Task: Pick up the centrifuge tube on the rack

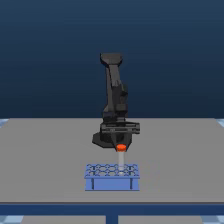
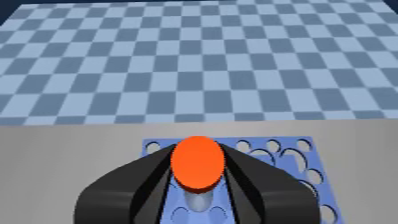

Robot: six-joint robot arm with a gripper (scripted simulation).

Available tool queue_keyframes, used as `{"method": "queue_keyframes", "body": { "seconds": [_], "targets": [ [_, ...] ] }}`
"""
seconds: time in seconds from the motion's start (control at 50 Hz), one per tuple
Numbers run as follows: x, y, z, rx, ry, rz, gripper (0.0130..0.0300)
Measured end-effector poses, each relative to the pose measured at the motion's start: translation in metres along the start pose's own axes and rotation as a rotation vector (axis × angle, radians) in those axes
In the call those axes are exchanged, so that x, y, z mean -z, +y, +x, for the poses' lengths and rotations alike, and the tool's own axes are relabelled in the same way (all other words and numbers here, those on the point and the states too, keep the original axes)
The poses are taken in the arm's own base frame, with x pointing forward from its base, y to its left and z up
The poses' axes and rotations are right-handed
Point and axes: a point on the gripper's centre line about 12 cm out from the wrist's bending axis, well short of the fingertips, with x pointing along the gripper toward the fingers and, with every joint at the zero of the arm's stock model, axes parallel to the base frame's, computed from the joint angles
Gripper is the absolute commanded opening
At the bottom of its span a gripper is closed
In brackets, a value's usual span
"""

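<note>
We are watching the gripper (image 1: 120, 144) clamping its dark fingers (image 2: 251, 186) on the orange-red cap of the centrifuge tube (image 1: 121, 156). The tube is hanging upright above the light-blue rack (image 1: 112, 176), its tip at the rack's top, on the grey table (image 1: 45, 155).

Flat even rendered light, dim backdrop, soft low-resolution blur

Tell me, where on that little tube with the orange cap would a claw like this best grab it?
Probably just under the orange cap, coming straight down from above. The centrifuge tube hangs upright with its tip at the rack's top, so most of its clear body is exposed. In the wrist view the gripper already has a dark finger on each side of the cap, closed on it.
</note>
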Motion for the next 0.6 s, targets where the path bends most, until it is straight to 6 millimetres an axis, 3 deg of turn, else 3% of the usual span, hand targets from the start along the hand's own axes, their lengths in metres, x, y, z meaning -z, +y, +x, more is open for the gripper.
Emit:
{"method": "queue_keyframes", "body": {
  "seconds": [0.6],
  "targets": [
    [-0.017, 0.001, -0.01, -0.003, 0.006, 0.005, 0.013]
  ]
}}
